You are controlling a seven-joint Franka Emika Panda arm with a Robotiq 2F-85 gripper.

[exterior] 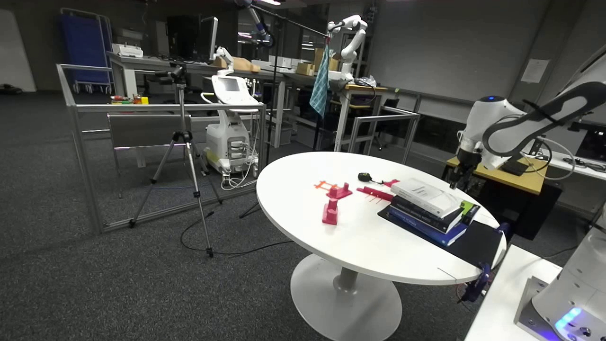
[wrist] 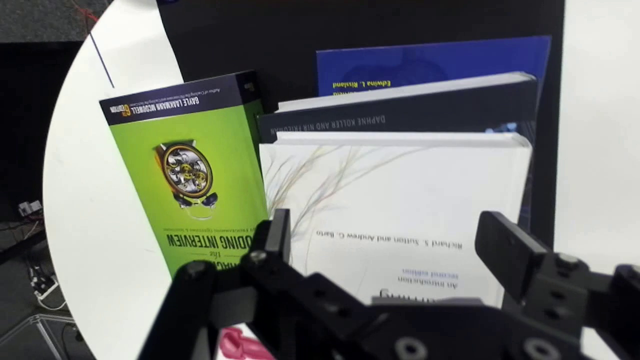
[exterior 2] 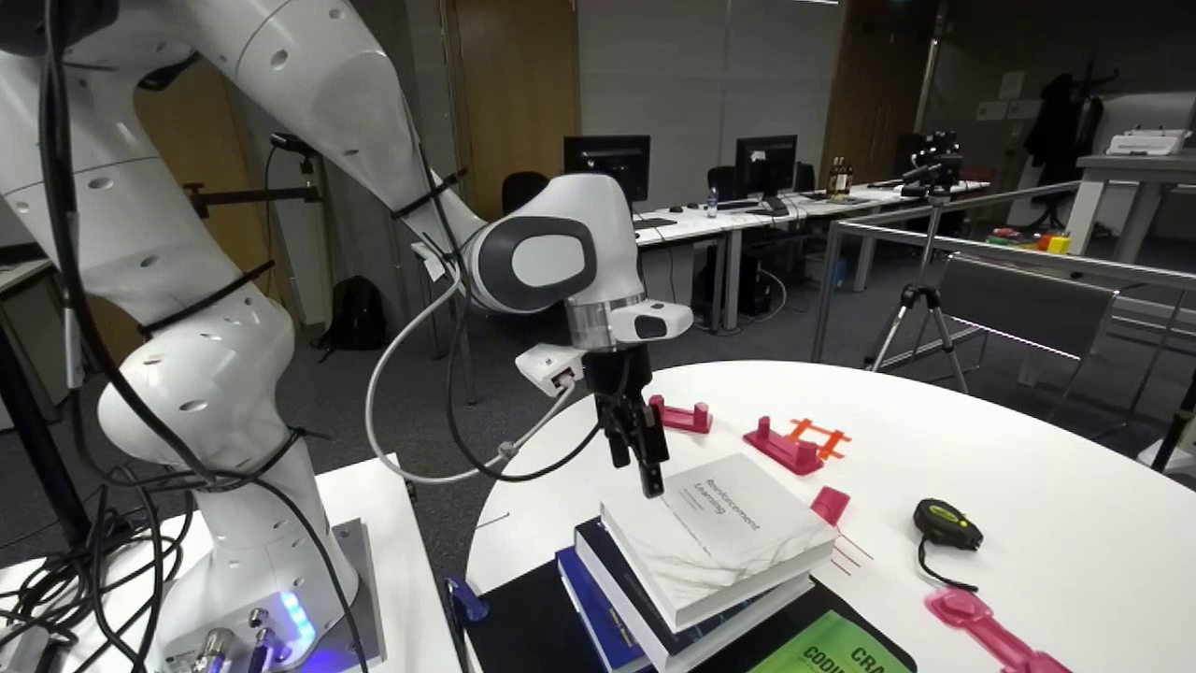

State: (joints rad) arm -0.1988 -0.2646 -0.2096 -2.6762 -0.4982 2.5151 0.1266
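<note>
My gripper is open and empty above a white book titled Reinforcement Learning. In an exterior view the gripper points down over that book; it also shows in an exterior view. The white book lies on top of a dark book, which lies on a blue book. The three are slightly offset from each other. A green book lies beside the stack, partly hidden by a finger. The stack stands on a black mat.
The round white table also bears pink parts, an orange frame and a black tape measure with a strap. A pink part lies near the green book. A blue clamp grips the table edge near the robot base.
</note>
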